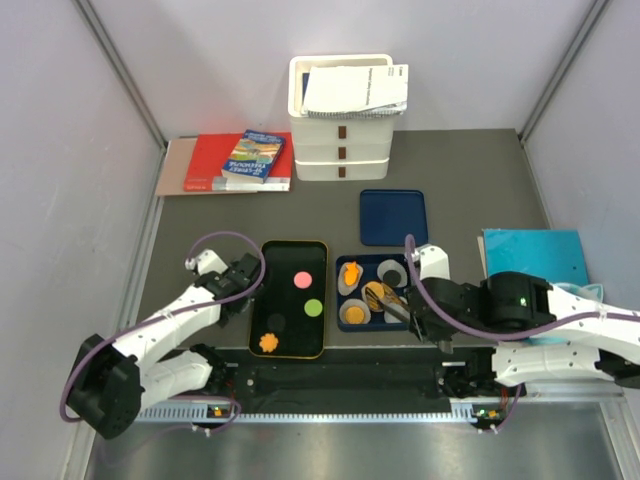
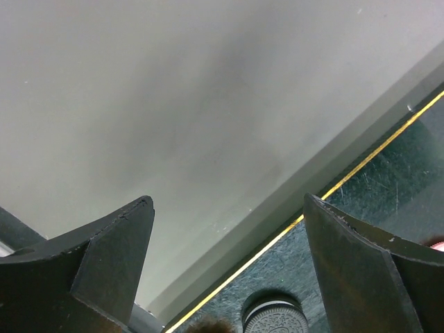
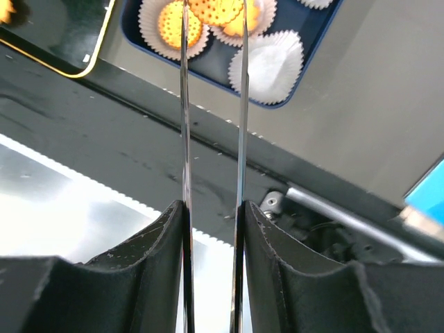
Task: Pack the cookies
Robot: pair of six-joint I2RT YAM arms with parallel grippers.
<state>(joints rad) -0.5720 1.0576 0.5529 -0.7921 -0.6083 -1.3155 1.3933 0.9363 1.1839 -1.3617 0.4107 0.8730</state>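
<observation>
Clenching tweezers (image 3: 184,125), right hand (image 3: 211,208) at orange cookie (image 1: 379,294); left hand (image 2: 229,200) released; book (image 1: 255,157) title illegible.

Robot lab test cell: grey table (image 1: 470,180) boxed in by plain white panels (image 1: 60,150) on metal struts (image 1: 120,72), cabled left arm (image 1: 165,340) and right arm (image 1: 545,325) bolted at its near edge, staged props only: toy cookies (image 1: 303,280), stacked bins (image 1: 340,145), books (image 1: 235,162).

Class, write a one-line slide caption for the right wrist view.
Right gripper pinches tweezers on an orange cookie beside an empty paper cup in the blue tray.
</observation>
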